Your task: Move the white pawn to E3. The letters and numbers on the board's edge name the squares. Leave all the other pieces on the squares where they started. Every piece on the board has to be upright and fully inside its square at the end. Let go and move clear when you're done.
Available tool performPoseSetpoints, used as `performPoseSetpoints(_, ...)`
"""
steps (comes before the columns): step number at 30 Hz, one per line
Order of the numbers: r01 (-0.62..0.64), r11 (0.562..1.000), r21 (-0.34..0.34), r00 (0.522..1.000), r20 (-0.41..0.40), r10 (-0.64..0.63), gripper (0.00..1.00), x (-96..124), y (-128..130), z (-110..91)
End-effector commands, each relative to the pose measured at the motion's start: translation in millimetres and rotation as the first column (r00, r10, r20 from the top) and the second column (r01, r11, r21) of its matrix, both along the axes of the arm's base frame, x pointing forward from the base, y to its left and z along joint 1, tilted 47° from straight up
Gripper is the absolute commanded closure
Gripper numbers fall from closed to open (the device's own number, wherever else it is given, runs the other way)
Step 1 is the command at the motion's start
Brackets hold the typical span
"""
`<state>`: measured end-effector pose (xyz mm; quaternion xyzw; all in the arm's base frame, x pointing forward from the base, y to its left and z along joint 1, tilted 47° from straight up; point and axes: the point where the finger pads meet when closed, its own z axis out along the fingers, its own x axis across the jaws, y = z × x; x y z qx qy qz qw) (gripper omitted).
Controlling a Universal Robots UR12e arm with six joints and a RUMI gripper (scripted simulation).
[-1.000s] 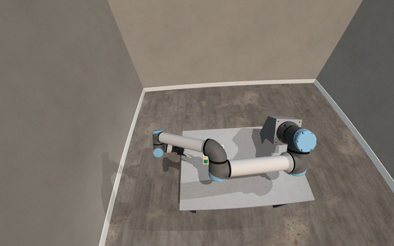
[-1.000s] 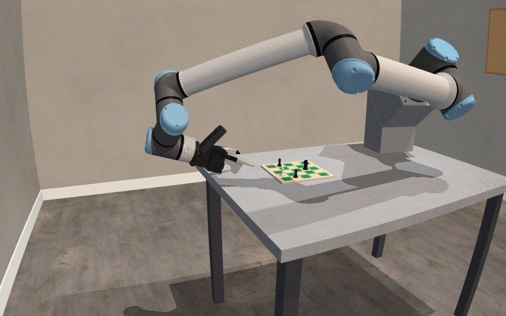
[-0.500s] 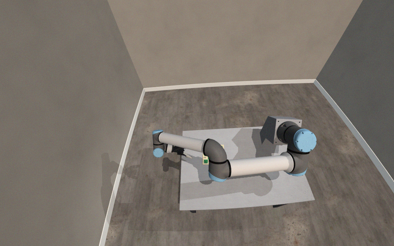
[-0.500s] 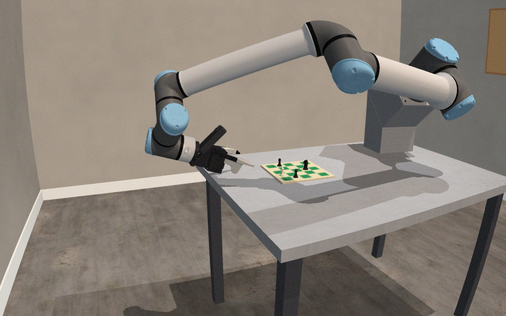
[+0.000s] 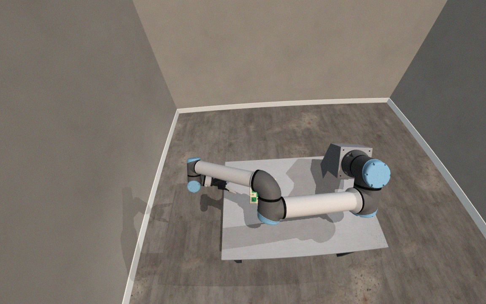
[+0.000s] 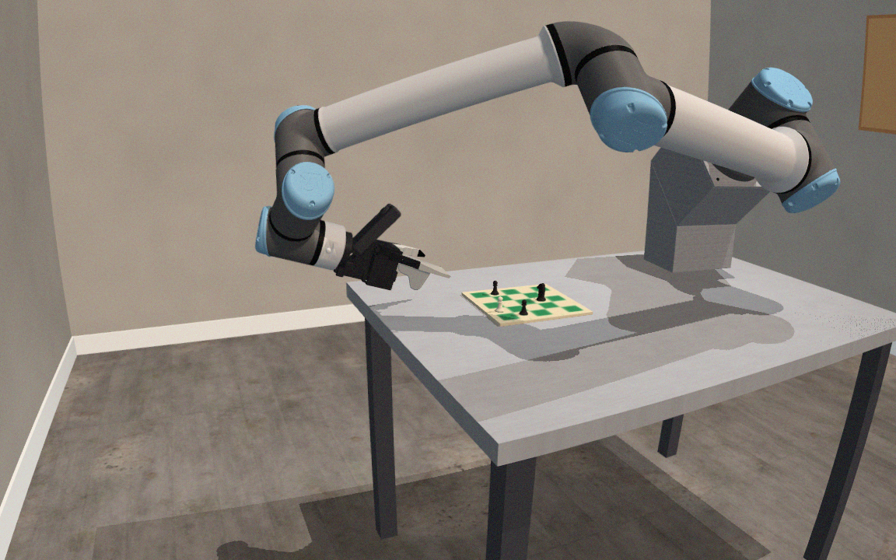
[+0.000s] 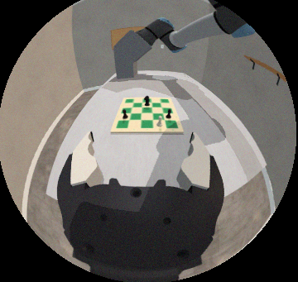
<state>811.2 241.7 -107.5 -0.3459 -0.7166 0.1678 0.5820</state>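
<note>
My gripper (image 6: 430,270) is spread wide with nothing between its fingers, and it hovers over the left edge of the grey table (image 6: 646,376), a little left of the frame centre in the exterior view. It points toward the green and cream chessboard (image 6: 569,311), which lies near the middle of that frame, well apart from my fingertips. The white pawn (image 6: 500,304) stands upright on the board, close to its near left edge. In the wrist view the white pawn (image 7: 160,121) is just above the centre, toward the lower right of the board. Three black pieces (image 6: 540,292) stand upright around it on other squares.
</note>
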Motion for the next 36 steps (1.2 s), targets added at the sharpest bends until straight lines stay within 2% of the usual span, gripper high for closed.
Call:
performPoseSetpoints(1, 0.001, 1.000, 0.000, 1.000, 0.002, -0.001, 0.00, 0.9, -24.6, 22.7)
performPoseSetpoints(6, 0.001, 1.000, 0.000, 1.000, 0.002, -0.001, 0.00, 1.2, -38.6, 35.5)
performPoseSetpoints(12, 0.001, 1.000, 0.000, 1.000, 0.002, -0.001, 0.00, 1.2, -39.8, 36.6)
performPoseSetpoints(29, 0.053, 0.998, -0.037, 0.998, 0.036, -0.051, 0.00, -0.3, -37.4, 28.2)
performPoseSetpoints(36, 0.147, 0.985, -0.093, 0.986, 0.095, -0.138, 0.00, -3.5, -37.8, 19.1)
